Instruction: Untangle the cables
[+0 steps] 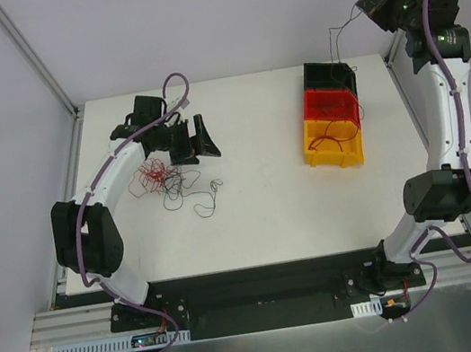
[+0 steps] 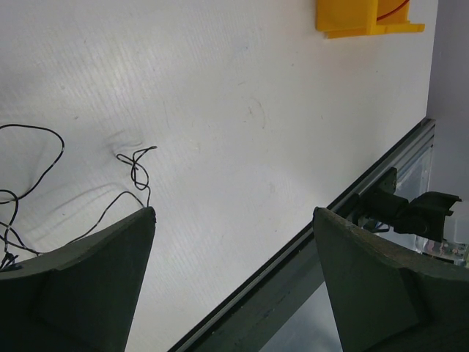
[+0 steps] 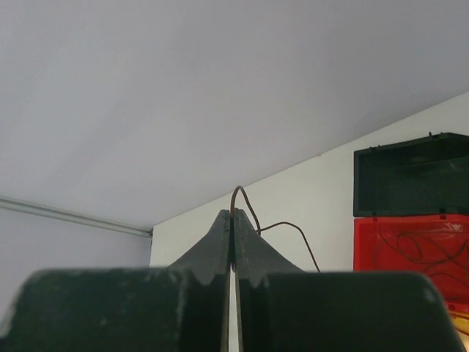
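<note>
Right hand [image 1: 368,12], raised above the far right corner of the white desk [image 1: 270,215], pinches one thin dark wire [image 3: 250,211]. Only its wrist view shows the fingers pressed together. Left hand [image 1: 202,138] gapes wide just beside the loose tangle of thin red and black cables [image 1: 161,180] lying at the desk's left. Its wrist camera catches only black strands. A black plastic bin [image 1: 328,77], a red plastic bin [image 1: 330,105] and a yellow plastic bin [image 1: 331,143] sit touching at the right. Grey walls [image 1: 216,15] surround.

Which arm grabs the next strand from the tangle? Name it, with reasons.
Left. The left gripper is open beside the wire tangle; the right gripper is shut on a thin wire, raised far from it.
</note>
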Controlling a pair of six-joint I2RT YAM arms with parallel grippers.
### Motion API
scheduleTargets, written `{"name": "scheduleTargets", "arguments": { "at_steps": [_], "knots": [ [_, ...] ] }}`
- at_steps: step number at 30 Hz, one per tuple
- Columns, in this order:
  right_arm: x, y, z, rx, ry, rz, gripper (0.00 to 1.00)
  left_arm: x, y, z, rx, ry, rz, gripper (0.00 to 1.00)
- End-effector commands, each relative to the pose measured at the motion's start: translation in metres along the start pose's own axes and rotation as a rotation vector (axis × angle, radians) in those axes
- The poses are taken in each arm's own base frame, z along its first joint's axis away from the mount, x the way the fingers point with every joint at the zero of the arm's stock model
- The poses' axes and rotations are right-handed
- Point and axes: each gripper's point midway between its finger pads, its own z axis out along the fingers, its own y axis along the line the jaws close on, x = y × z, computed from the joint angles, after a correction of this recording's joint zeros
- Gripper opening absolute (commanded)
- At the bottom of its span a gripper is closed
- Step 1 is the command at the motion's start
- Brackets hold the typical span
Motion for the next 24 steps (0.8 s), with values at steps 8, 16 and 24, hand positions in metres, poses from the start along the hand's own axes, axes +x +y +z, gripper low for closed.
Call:
{"name": "scheduleTargets", "arguments": {
  "at_steps": [8,16,24],
  "knots": [
    [-0.042,0.031,-0.013,-0.092,-0.121,-0.018,0.00,-0.002,0.009,0.001,-0.022,-0.006,0.025,0.88],
    [-0.024,-0.008,0.013,-0.021,-0.070,0.003,0.00,0.000,0.013,0.005,-0.030,0.007,0.017,0.88],
    [-0.019,-0.015,0.017,-0.055,-0.027,0.036,0.01,0.000,0.016,0.007,-0.035,0.010,0.014,0.88]
  ]
}}
